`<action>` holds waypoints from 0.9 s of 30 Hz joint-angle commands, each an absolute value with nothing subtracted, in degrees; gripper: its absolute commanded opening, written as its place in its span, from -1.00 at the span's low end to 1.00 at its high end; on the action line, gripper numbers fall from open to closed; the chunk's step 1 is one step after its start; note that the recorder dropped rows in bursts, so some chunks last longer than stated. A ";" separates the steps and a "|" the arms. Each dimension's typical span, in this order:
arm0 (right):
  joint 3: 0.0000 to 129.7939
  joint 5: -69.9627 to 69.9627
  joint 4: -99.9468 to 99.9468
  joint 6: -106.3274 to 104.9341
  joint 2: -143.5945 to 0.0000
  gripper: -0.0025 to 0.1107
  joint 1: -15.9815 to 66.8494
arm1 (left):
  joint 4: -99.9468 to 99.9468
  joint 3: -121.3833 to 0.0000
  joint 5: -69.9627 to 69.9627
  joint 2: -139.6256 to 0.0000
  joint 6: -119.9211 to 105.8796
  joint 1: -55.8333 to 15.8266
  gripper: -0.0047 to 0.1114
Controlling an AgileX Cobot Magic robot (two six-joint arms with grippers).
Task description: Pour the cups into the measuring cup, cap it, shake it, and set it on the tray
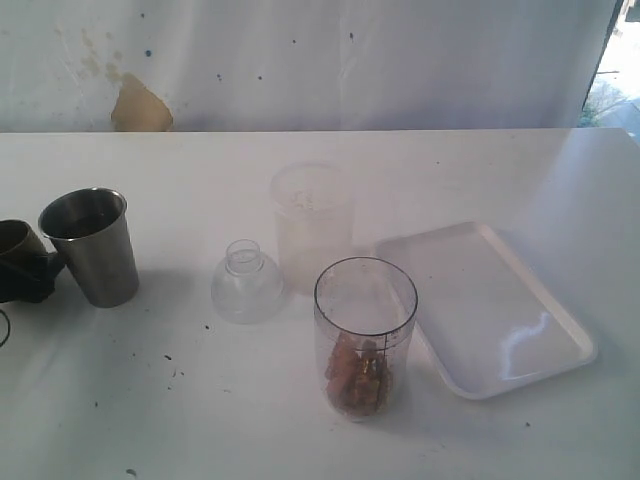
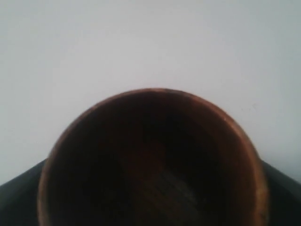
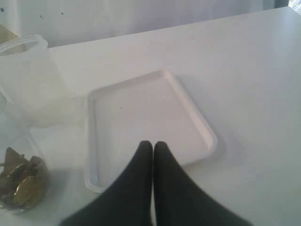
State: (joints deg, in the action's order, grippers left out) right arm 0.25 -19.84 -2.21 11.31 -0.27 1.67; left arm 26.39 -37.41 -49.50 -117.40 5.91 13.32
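The clear measuring cup (image 1: 365,335) stands at the front middle with brown and gold pieces in its bottom; it also shows in the right wrist view (image 3: 21,183). The steel tumbler (image 1: 92,245) stands upright at the left. At the far left edge is the brown wooden cup (image 1: 12,240), and its dark mouth (image 2: 150,160) fills the left wrist view. My left gripper (image 1: 28,275) has a black finger (image 2: 19,193) on each side of it; contact is unclear. The white tray (image 1: 485,305) lies to the right. My right gripper (image 3: 153,142) is shut and empty short of the tray.
A frosted unmarked cup (image 1: 312,225) stands behind the measuring cup. A clear domed cap (image 1: 246,283) sits between the tumbler and the measuring cup. A white backdrop closes the far side of the white table (image 1: 200,420). Dark specks dot the front left.
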 commanded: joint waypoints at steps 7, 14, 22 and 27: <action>0.00 -19.71 -1.87 11.32 0.00 -0.96 1.19 | 25.98 -36.54 -49.23 -113.43 6.57 13.51 0.89; 0.00 -19.71 -1.87 11.32 0.00 -0.96 1.19 | 25.87 -36.43 -47.64 -109.30 6.68 13.51 0.89; 0.00 -19.71 -1.87 11.32 0.00 -0.96 1.19 | 22.46 -36.43 -47.50 -105.83 7.20 13.51 0.89; 0.00 -19.71 -1.87 11.32 0.00 -0.96 1.19 | 19.62 -36.43 -45.75 -101.99 7.20 13.51 0.89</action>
